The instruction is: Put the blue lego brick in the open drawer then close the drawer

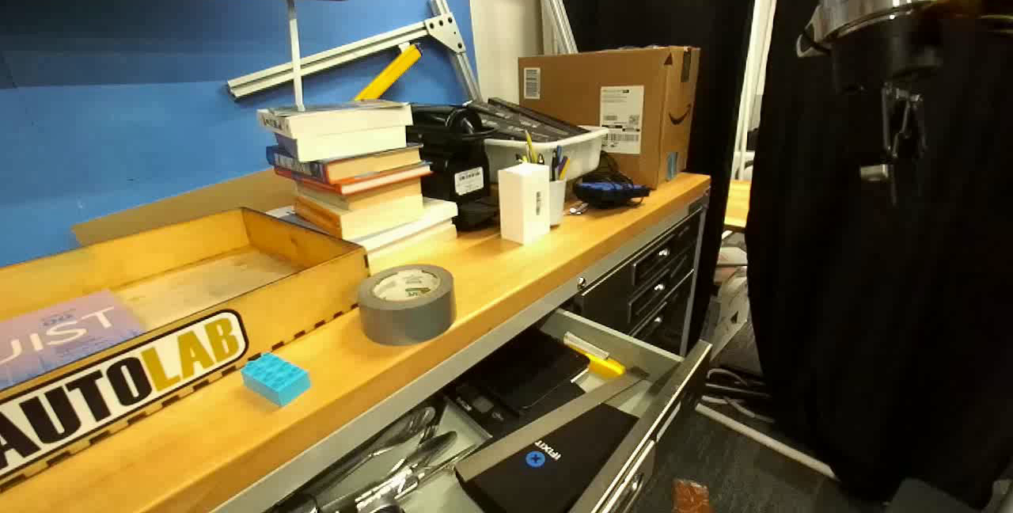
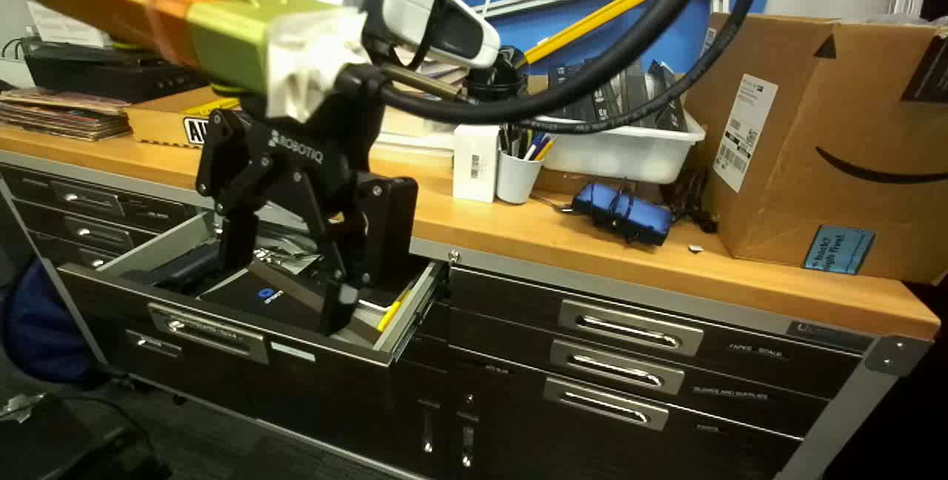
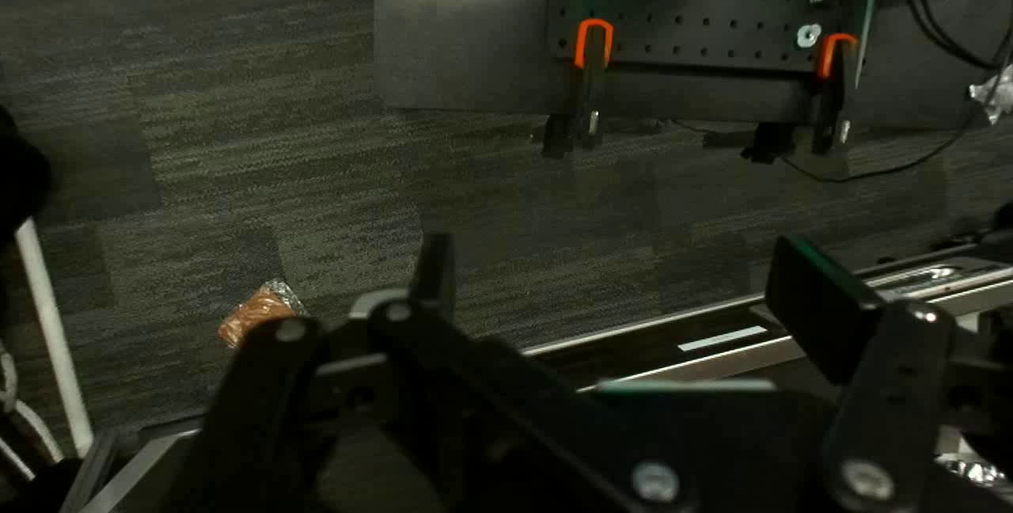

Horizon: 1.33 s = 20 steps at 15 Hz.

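"So, left to right, what shows where?"

"In an exterior view, the shallow wooden box lettered AUTOLAB (image 1: 305, 291), then the small bright-blue plastic brick (image 1: 276, 378), then the fat grey tape roll (image 1: 407, 321), all on the light wooden bench top (image 1: 481, 266). I see the brick in that view alone; whether it touches the box, I can't tell."

"And the wrist view?"

"Dark carpet (image 3: 316, 141), then a black plate dotted with holes (image 3: 681, 14), two orange-tipped clamps (image 3: 592, 62) at its edge."

"Any room?"

"Bare wood lies between brick and roll, and from brick to bench edge. Below that edge, in both exterior views, the wide shallow dark metal drawer (image 1: 663, 402) stands pulled out, a flat black IFIXIT case (image 1: 582, 442) inside."

"And the pose?"

"The black Robotiq gripper (image 3: 625, 291) points down, fingers spread wide, carpet showing between them in the wrist view. In an exterior view it hangs at the far right, well apart from the brick."
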Available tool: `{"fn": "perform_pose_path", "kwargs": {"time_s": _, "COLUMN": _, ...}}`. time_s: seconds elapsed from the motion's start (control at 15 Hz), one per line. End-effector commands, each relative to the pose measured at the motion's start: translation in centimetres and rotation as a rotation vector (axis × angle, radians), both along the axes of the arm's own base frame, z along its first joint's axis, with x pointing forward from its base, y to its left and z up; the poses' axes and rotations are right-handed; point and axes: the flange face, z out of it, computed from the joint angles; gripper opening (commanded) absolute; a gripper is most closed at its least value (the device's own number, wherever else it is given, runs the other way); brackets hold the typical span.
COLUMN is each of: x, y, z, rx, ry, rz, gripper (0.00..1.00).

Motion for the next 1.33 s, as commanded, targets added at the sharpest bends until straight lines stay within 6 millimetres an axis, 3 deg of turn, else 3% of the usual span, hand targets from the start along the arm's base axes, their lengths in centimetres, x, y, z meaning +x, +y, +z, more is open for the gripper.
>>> {"fn": "perform_pose_path", "kwargs": {"time_s": 0.0, "x": 0.1, "y": 0.0, "z": 0.2, "rx": -0.001, "ry": -0.002, "rz": -0.001, "gripper": 1.0}}
{"fn": "perform_pose_path", "kwargs": {"time_s": 0.13, "x": 0.1, "y": -0.1, "z": 0.4, "rx": -0.003, "ry": -0.008, "rz": -0.001, "gripper": 1.0}}
{"fn": "perform_pose_path", "kwargs": {"time_s": 0.27, "x": 1.4, "y": 2.8, "z": 0.2, "rx": -0.045, "ry": -0.023, "rz": 0.022, "gripper": 1.0}}
{"fn": "perform_pose_path", "kwargs": {"time_s": 0.53, "x": 4.9, "y": 13.7, "z": -1.5, "rx": -0.147, "ry": -0.003, "rz": 0.181, "gripper": 1.0}}
{"fn": "perform_pose_path", "kwargs": {"time_s": 0.93, "x": 9.9, "y": 31.4, "z": -5.5, "rx": -0.105, "ry": -0.076, "rz": 0.297, "gripper": 1.0}}
{"fn": "perform_pose_path", "kwargs": {"time_s": 1.13, "x": 12.7, "y": 38.7, "z": -7.2, "rx": -0.037, "ry": -0.176, "rz": 0.331, "gripper": 1.0}}
{"fn": "perform_pose_path", "kwargs": {"time_s": 1.27, "x": 14.6, "y": 42.4, "z": -8.2, "rx": -0.004, "ry": -0.214, "rz": 0.365, "gripper": 1.0}}
